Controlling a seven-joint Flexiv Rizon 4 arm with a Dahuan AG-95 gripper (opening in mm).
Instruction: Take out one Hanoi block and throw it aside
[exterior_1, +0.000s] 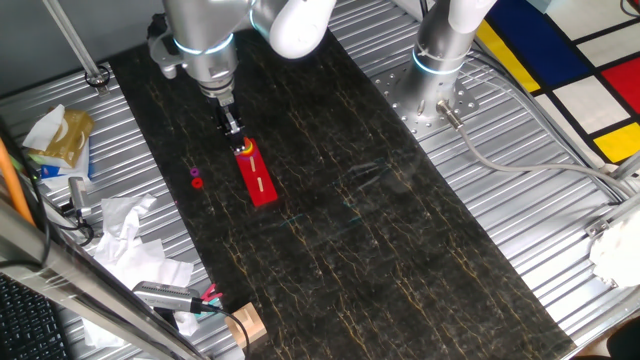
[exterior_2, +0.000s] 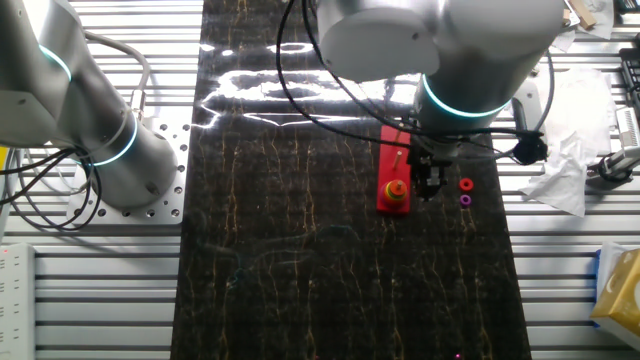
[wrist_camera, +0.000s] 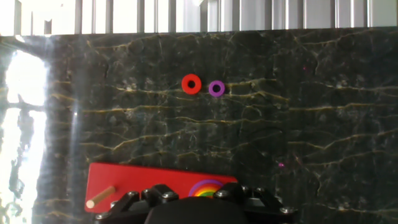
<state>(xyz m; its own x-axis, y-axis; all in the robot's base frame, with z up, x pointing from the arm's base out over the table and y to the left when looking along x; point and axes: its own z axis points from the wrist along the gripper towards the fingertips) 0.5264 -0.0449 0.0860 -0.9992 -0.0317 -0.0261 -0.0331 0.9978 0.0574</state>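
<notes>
The Hanoi block (wrist_camera: 191, 83), a tiny orange-red ring, lies flat on the dark mat beside a tiny purple ring (wrist_camera: 216, 88). It also shows in one fixed view (exterior_1: 198, 183) and the other fixed view (exterior_2: 466, 184). The long red peg board (exterior_1: 258, 178) carries a small stack of coloured rings (exterior_2: 397, 188) at one end. My gripper (exterior_2: 430, 185) hangs over that end of the board, just beside the stack, jaws apart and holding nothing. In the hand view the gripper (wrist_camera: 198, 194) partly hides the rainbow-coloured stack (wrist_camera: 208, 186). The orange-red ring lies apart from the fingers.
A bare wooden peg (wrist_camera: 101, 197) stands on the board. Crumpled paper (exterior_1: 125, 225), a small wooden block (exterior_1: 246, 324) and cables lie off the mat's edge. A second arm's base (exterior_1: 440, 75) stands on the metal table beyond the mat.
</notes>
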